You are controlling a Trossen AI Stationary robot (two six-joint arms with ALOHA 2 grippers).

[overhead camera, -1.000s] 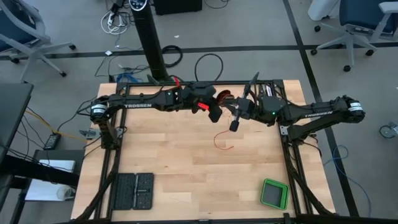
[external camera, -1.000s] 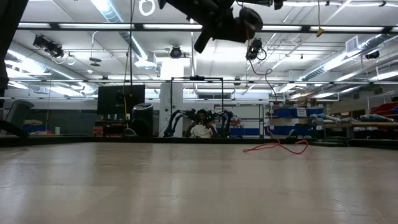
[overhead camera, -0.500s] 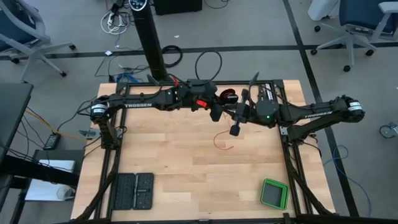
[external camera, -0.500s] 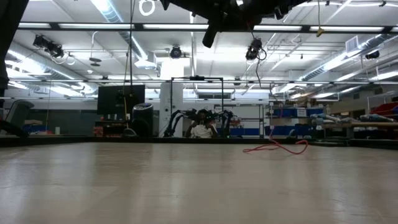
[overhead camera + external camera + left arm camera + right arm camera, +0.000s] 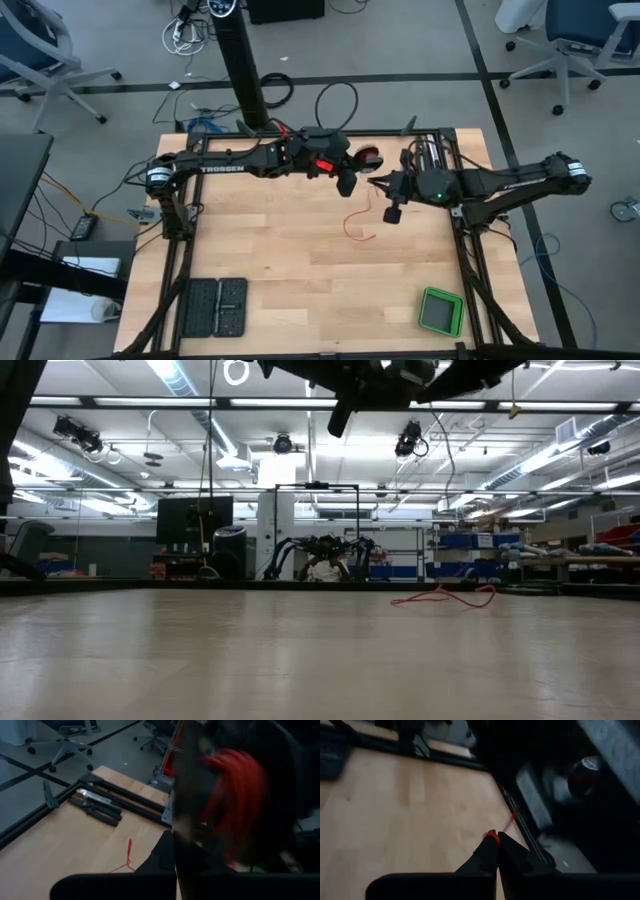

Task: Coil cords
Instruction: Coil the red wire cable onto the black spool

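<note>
The thin red-orange cord is partly wound into a small coil (image 5: 368, 157), which sits at the tip of my left gripper (image 5: 356, 162) high above the table's far middle. That coil shows large and blurred in the left wrist view (image 5: 235, 800). My right gripper (image 5: 376, 183) is shut on the cord just on the near side of the coil. The cord's loose tail (image 5: 355, 226) lies slack on the wood below both grippers. In the low view the tail (image 5: 445, 597) lies flat on the table. My left gripper is shut on the coil (image 5: 227, 820), which is lifted clear of the table at its fingers' ends. Blur and the coil itself hide which turns the fingers have. My right gripper pinches one strand of the cord (image 5: 491, 835) at its fingertips. The fingers come nearly level from the table's right. From the pinch a short stretch (image 5: 510, 818) runs off toward the coil, clear of the table.
A small green-rimmed box (image 5: 440, 312) sits at the near right. Two black mats (image 5: 217, 307) lie at the near left. Dark tools (image 5: 428, 148) lie by the far right rail. Bare wood (image 5: 280, 250) spreads under and in front of the arms.
My right gripper has drawn back toward the table's right edge and a little toward the near edge, sinking slightly and tipping, still shut on the cord. The coil stays at my left gripper, and the tail on the table has not moved.
</note>
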